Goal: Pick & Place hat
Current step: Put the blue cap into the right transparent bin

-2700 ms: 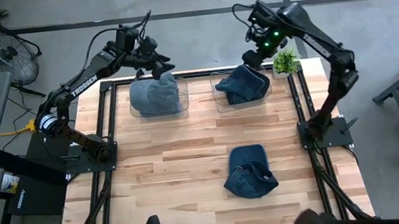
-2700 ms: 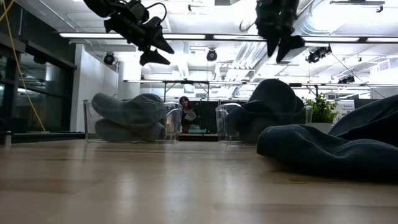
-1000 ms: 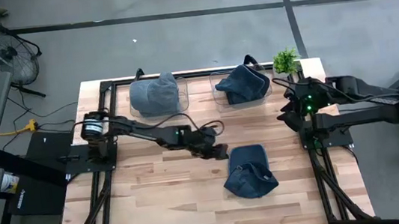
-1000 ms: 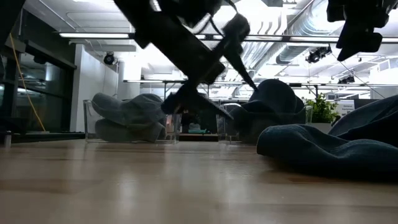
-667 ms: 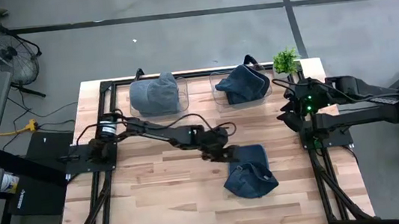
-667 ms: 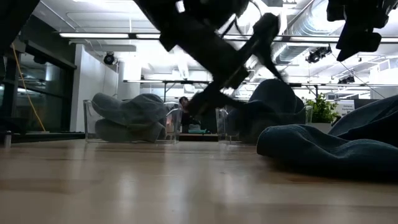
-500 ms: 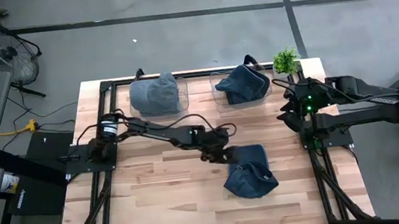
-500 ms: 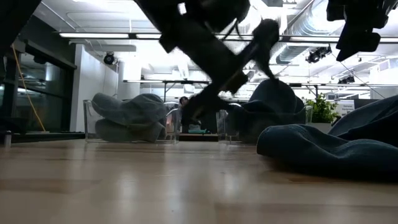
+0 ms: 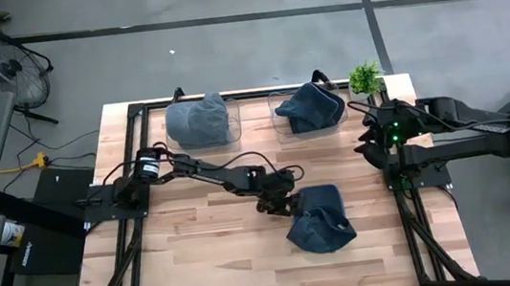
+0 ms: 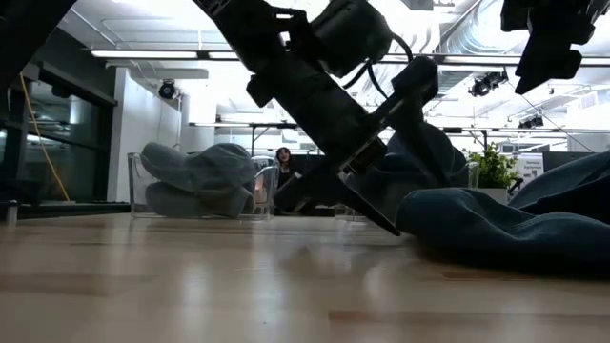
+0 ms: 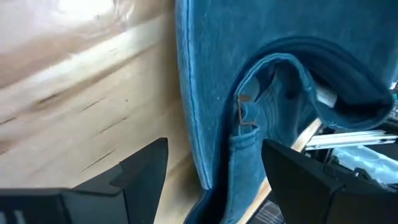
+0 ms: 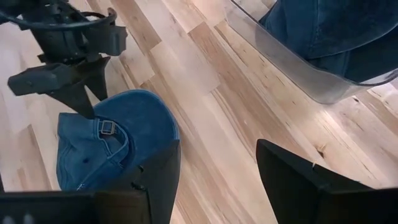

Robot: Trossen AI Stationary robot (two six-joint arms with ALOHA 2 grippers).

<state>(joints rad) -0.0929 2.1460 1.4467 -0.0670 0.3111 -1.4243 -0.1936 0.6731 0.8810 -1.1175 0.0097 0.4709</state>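
A dark blue denim hat [image 9: 319, 218] lies on the wooden table right of centre, its inside turned up, with the buckle strap [image 11: 244, 113] on the side toward my left gripper. My left gripper [image 9: 286, 206] is open and slants down low at the hat's left edge. In the left wrist view one finger [image 11: 144, 167] is over bare wood and the other [image 11: 292, 169] over the hat, with the hat's edge [image 11: 194, 134] between them. My right gripper [image 9: 369, 145] waits open above the table's right edge, with nothing between its fingers [image 12: 158, 177].
Two clear bins stand along the far edge. The left one [image 9: 225, 135] holds a grey hat [image 9: 197, 122], the right one [image 9: 277, 129] a dark blue hat [image 9: 311, 107]. A small potted plant [image 9: 364, 78] is at the far right corner. Bare wood lies left of and in front of the hat.
My left gripper has moved down and toward the table's near right, closing in on the loose blue hat's left edge while turning a good way. It has stayed open. The hat has not moved.
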